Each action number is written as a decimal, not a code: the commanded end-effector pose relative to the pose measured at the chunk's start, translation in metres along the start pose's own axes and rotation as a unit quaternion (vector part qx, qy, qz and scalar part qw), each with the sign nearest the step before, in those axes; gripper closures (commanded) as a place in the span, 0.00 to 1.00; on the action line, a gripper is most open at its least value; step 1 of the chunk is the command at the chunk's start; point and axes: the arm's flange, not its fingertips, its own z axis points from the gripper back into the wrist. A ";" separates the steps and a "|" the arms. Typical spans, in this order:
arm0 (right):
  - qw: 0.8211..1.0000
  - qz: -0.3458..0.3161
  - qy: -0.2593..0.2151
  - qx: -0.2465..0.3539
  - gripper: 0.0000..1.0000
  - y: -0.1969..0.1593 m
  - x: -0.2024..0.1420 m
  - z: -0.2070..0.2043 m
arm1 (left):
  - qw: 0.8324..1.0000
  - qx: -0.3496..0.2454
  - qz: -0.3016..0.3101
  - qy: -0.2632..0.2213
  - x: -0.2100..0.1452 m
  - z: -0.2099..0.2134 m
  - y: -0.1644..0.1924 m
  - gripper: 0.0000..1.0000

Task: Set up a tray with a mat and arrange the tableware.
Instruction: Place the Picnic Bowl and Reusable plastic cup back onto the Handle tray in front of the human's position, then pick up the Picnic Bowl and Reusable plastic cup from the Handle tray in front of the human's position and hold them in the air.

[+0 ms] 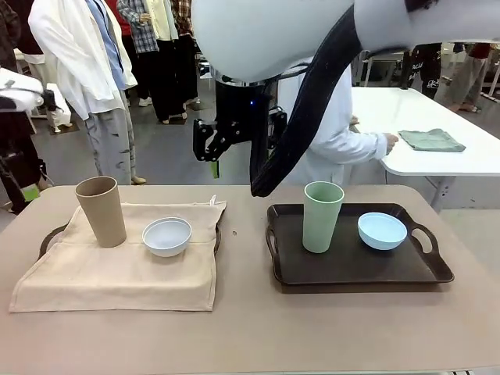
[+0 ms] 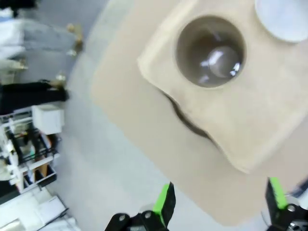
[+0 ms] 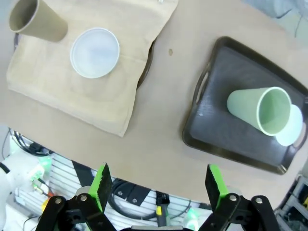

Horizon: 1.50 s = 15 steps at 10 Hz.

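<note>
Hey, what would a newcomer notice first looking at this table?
Two trays sit side by side. The left tray is draped with a beige mat carrying a tan cup and white bowl. The dark tray on the right is bare, holding a green cup and blue bowl.

This looks like a robotics lab set in a large open hall. A beige work table (image 1: 250, 328) stands on a bare grey floor (image 1: 160, 152). Just behind it is a second, white table (image 1: 445, 160) carrying a folded grey-green cloth (image 1: 431, 140). A white robot arm (image 1: 266, 31) with a black cable sleeve (image 1: 301, 117) hangs over the near table. Open shelving (image 2: 26, 151) holding boxes stands at the floor's edge, and loose cables (image 3: 120, 196) run below the table's near side.
</note>
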 end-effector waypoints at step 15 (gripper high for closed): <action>1.000 -0.005 0.003 -0.006 0.00 -0.005 -0.002 0.007 | 0.999 -0.050 -0.007 -0.007 0.013 0.042 -0.014 0.00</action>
